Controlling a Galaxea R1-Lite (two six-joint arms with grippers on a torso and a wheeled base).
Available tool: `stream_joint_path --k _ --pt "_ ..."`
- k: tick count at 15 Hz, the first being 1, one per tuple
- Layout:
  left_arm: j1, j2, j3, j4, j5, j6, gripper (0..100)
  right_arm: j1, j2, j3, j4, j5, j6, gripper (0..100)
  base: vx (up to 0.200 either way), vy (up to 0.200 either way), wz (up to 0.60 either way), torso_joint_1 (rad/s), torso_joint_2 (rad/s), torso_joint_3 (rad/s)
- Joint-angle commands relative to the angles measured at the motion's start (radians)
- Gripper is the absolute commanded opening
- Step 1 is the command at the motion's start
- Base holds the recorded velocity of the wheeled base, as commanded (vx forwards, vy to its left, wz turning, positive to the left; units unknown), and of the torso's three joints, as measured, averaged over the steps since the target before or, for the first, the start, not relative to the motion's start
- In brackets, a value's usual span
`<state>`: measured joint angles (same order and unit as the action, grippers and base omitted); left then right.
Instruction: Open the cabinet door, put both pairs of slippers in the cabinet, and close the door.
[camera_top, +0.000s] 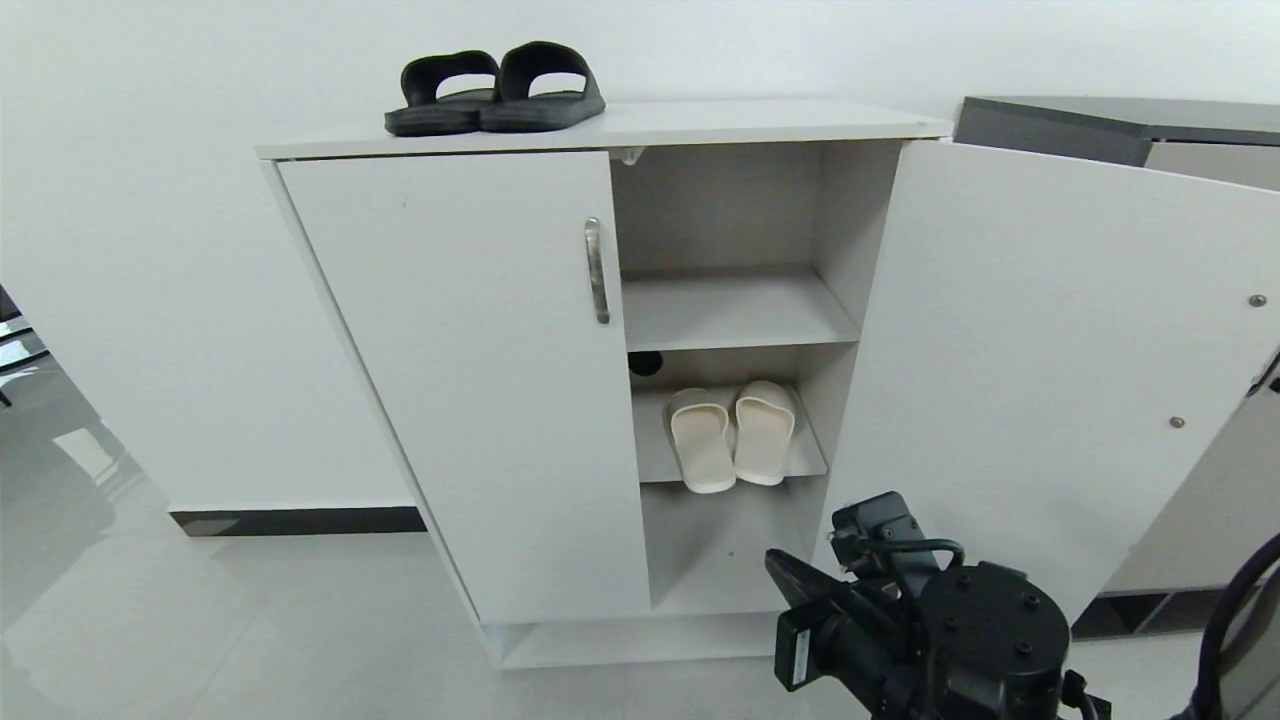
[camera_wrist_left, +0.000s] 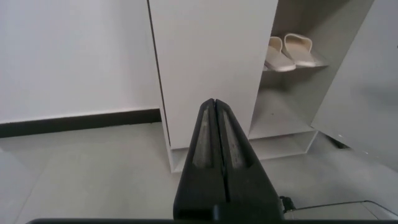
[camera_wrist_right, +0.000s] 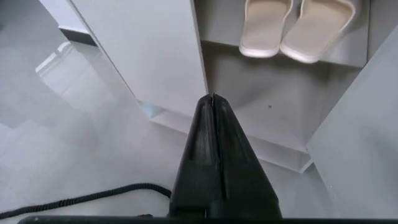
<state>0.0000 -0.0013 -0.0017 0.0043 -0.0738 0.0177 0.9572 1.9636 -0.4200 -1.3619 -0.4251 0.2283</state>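
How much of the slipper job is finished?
Done: the right door stands open and the white slippers sit on a shelf inside. In hand: nothing; the left gripper and right gripper are shut, empty. Left: the black slippers, on the cabinet top, then closing the door.

You're looking at a plain white boxy laminate cabinet (camera_top: 760, 120), pale grey inside. Solid black rubber slide slippers (camera_top: 495, 90). Plain cream foam slide slippers (camera_top: 732, 435). Brushed silver metal bar handle (camera_top: 596, 270). Glossy light grey tiled floor (camera_top: 200, 620), black skirting strip (camera_top: 300, 520).
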Motion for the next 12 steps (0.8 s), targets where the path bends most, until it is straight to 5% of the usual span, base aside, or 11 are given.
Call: stream_joint_path --k 1,4,7,12 --pt "0.0 0.001 0.0 0.0 0.0 0.001 0 0.0 0.001 0.004 -0.002 0.002 0.002 0 0.0 0.0 0.0 -0.002 0.0 0.1" --pt "0.0 0.001 0.0 0.0 0.0 -0.004 0 0.002 -0.025 0.078 -0.054 0.137 0.034 0 0.0 0.0 0.0 0.0 0.0 0.0" --pt "0.0 0.001 0.0 0.0 0.0 -0.004 0 0.002 -0.04 0.159 -0.095 0.275 0.037 0 0.0 0.2 0.0 -0.001 0.0 0.01" --pt "0.0 0.001 0.0 0.0 0.0 -0.004 0 -0.011 -0.029 0.191 -0.14 0.315 0.039 0 0.0 0.2 0.0 0.005 0.0 0.002"
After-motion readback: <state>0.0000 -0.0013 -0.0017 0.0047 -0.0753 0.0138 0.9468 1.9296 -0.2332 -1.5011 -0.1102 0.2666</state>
